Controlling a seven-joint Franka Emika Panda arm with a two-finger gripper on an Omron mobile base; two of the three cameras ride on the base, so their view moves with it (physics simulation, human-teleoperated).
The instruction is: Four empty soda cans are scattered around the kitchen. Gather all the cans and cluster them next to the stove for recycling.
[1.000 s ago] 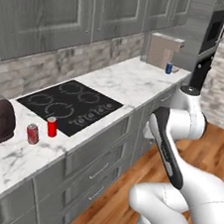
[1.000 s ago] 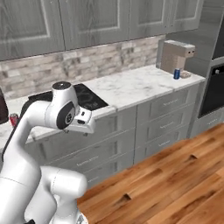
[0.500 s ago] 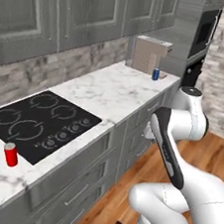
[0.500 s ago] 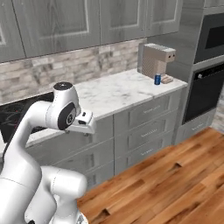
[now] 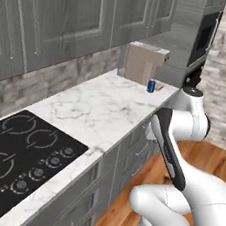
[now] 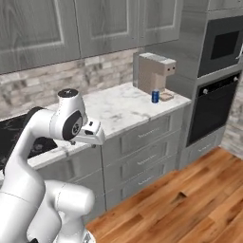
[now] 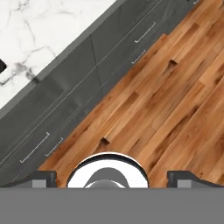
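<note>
Hand view: fingers [image 7: 112, 179] spread apart, empty, above wooden floor [image 7: 175, 100].
Blue soda can [image 5: 151, 85] stands beside coffee machine [image 5: 143, 63] on bench [image 5: 105, 109]; stove [image 5: 13, 157] well apart.

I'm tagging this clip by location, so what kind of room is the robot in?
A home-style kitchen, rendered: a black glass stove set in a marble counter, a wall oven, and grey cabinets above.

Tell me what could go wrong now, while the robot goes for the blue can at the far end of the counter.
1. The blue soda can stands right beside the coffee machine; wide open jaws might bump the machine.
2. The can sits near the counter end, so a nudge could send it off.
3. The hand is above counter height, over the floor; the arm could hit the counter edge if lowered too early.
</note>
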